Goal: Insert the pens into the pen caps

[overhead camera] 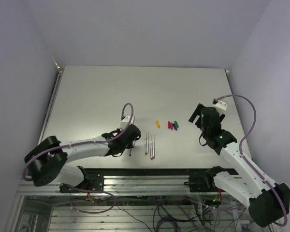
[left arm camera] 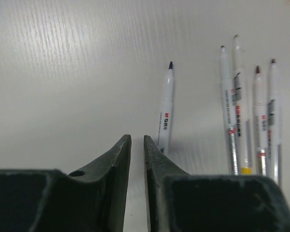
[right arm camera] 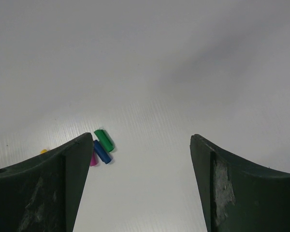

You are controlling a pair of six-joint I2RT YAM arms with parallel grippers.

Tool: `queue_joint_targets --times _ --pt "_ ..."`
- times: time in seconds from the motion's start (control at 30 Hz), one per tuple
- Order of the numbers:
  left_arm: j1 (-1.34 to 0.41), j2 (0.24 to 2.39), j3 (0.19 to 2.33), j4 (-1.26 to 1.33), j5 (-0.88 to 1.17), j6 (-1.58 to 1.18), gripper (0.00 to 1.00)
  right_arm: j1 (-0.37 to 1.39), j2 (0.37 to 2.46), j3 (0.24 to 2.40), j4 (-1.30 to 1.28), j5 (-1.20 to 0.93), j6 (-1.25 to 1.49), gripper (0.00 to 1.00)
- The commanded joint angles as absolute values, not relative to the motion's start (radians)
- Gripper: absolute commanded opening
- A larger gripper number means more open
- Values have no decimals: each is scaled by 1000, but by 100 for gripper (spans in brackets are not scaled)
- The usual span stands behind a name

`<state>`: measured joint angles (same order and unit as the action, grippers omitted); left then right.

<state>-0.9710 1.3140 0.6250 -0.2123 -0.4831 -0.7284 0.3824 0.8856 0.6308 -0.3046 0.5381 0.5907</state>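
Left jaws: nearly closed to a thin slit, empty. One pen point(left arm camera: 165, 111) lies just right of them, four pens point(left arm camera: 259, 116) farther right on the worktop point(left arm camera: 63, 72). Right jaws: wide apart, empty; pen caps point(right arm camera: 104, 140) to their left.

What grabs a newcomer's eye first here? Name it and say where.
The bright pen caps stand out, a small cluster at the middle of the table, with the yellow cap apart on their left in the top view. Closer to the near edge, four pens lie side by side, and a fifth pen lies alone beside the nearly shut left tool. The right tool hangs wide open, right of the caps.
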Motion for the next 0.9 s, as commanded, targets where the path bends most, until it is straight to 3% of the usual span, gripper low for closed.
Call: queue_joint_targets --times 0.0,0.2,0.37,0.5,0.6,0.7,0.87 --pt "-976 1421 675 -223 -532 -712 27 380 863 615 -311 552 608 82" --pt "-1016 1489 724 -222 -555 -657 25 380 835 609 -319 589 598 80" --pt "-1022 1484 735 -219 -551 -653 34 380 819 593 -296 580 578 80" --pt "-1025 1469 743 -252 -590 -678 36 380 830 584 -280 562 571 79" --pt "-1025 1458 748 -268 -599 -669 36 380 844 582 -273 554 572 80" --pt "-1028 1450 745 -245 -565 -652 30 380 853 582 -258 541 574 80" --pt "-1029 1430 753 -245 -544 -674 34 380 863 585 -247 525 571 80"
